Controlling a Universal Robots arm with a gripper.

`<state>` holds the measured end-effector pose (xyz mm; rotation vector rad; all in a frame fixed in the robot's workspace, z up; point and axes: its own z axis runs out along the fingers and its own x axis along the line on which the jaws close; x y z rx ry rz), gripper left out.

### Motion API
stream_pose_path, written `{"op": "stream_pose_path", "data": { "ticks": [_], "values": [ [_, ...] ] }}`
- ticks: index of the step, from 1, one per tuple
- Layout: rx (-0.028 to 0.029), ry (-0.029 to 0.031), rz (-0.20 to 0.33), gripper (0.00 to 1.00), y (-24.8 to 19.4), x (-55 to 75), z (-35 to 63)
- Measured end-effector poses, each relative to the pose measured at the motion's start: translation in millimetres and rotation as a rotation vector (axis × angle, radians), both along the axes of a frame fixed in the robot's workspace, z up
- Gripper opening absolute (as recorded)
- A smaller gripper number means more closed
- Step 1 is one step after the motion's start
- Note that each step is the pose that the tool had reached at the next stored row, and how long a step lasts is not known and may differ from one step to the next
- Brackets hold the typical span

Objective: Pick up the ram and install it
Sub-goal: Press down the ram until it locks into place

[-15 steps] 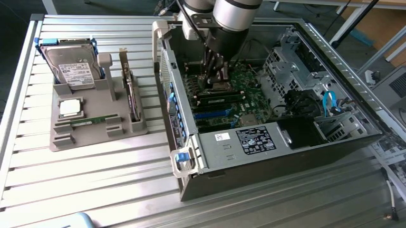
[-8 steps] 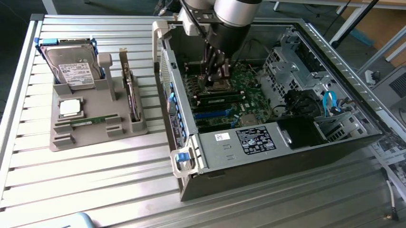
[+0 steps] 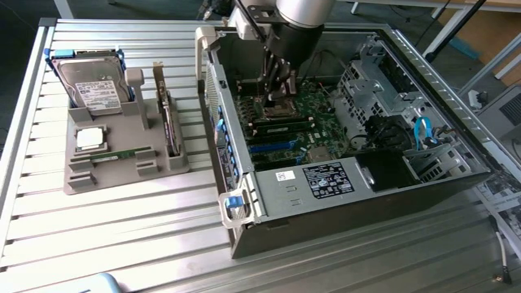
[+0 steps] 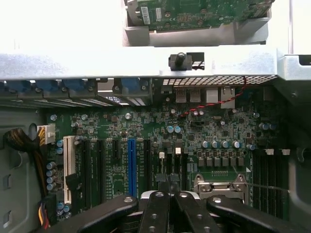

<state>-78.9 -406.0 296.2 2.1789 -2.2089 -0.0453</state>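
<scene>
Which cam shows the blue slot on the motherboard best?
Wrist view: the blue slot runs nearly full length, seen face-on among the black slots. The exterior view catches it at a slant, as a short blue strip deep inside the case.

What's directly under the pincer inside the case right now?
The pincer hangs over the motherboard, above the dark RAM slots. The metal CPU socket frame lies just beside them. The arm covers the socket's far edge, and the fingers hold nothing.
</scene>
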Motion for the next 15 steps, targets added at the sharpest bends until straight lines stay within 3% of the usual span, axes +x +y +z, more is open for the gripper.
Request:
{"op": "stream_pose_path", "data": {
  "ticks": [5, 15],
  "values": [
    [0.0000, -0.0003, 0.000, 0.11, 0.0, 0.0, 5.4],
    [-0.0003, -0.0001, 0.000, 0.11, 0.0, 1.4, 5.7]
  ]
}}
